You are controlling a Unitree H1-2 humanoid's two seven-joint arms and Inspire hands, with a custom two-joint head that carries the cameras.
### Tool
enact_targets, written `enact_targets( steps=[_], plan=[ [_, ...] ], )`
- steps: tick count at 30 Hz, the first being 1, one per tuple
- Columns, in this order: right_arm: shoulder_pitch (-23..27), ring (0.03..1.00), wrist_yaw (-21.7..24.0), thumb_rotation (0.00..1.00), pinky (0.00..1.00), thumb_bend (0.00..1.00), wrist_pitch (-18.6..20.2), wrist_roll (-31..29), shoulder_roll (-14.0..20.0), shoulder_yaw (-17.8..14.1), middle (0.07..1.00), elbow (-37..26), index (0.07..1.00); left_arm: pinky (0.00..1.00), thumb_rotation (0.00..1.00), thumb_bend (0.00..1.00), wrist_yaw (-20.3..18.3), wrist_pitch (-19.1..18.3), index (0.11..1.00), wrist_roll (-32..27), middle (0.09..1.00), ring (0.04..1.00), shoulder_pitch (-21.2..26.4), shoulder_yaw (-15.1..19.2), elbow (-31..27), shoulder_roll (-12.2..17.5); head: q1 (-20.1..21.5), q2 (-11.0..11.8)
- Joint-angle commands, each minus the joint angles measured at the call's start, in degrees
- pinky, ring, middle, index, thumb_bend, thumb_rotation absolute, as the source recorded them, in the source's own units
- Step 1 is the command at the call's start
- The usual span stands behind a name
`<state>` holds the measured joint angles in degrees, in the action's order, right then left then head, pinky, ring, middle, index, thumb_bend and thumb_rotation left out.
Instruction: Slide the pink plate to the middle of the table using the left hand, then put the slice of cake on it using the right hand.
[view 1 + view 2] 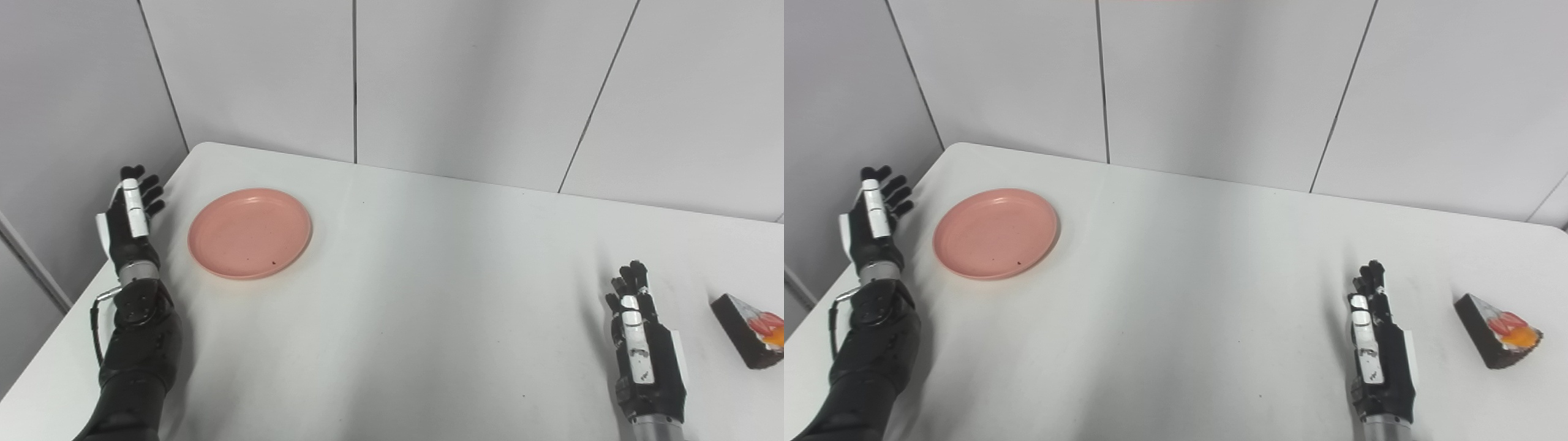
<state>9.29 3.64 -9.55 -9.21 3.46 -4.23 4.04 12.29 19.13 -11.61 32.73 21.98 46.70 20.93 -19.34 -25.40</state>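
Observation:
The pink plate [250, 232] lies empty on the white table [429, 294], at the far left. My left hand [130, 212] is open, fingers apart and pointing away, just left of the plate near the table's left edge, not touching it. The slice of cake [1496, 331], dark brown with red and orange topping, lies on the table at the right edge. My right hand [1376, 343] is open with fingers straight, resting low over the table a little left of the cake, holding nothing.
Grey wall panels [429, 79] stand behind the table's far edge. The table's left edge runs diagonally right by my left forearm [136, 361].

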Motion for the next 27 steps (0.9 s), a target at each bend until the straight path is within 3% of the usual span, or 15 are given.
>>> enact_targets(
  steps=[1, 13, 27],
  plan=[
    [-0.8, 0.999, 0.2, 0.79, 1.00, 0.56, -0.6, -0.4, -0.4, -0.1, 0.986, -0.3, 0.994, 0.85, 1.00, 0.84, -2.1, -1.2, 0.809, -0.4, 0.802, 0.821, 0.8, -1.3, -0.2, -0.7, 0.0, -0.1],
    [-0.8, 1.000, 0.9, 0.81, 1.00, 0.52, -1.3, -0.7, 0.1, 0.1, 1.000, 0.1, 1.000, 0.89, 1.00, 0.85, -6.3, -5.8, 0.856, -0.1, 0.864, 0.878, 0.1, -5.2, -1.4, -1.4, -0.4, -0.1],
    [-0.8, 1.000, 0.9, 0.81, 1.00, 0.52, -1.0, -0.9, 0.2, -0.2, 1.000, 0.1, 1.000, 0.97, 1.00, 0.90, -14.0, -15.4, 0.923, -3.5, 0.921, 0.939, -1.7, -8.3, -8.9, -1.2, -0.6, -0.3]
  ],
)
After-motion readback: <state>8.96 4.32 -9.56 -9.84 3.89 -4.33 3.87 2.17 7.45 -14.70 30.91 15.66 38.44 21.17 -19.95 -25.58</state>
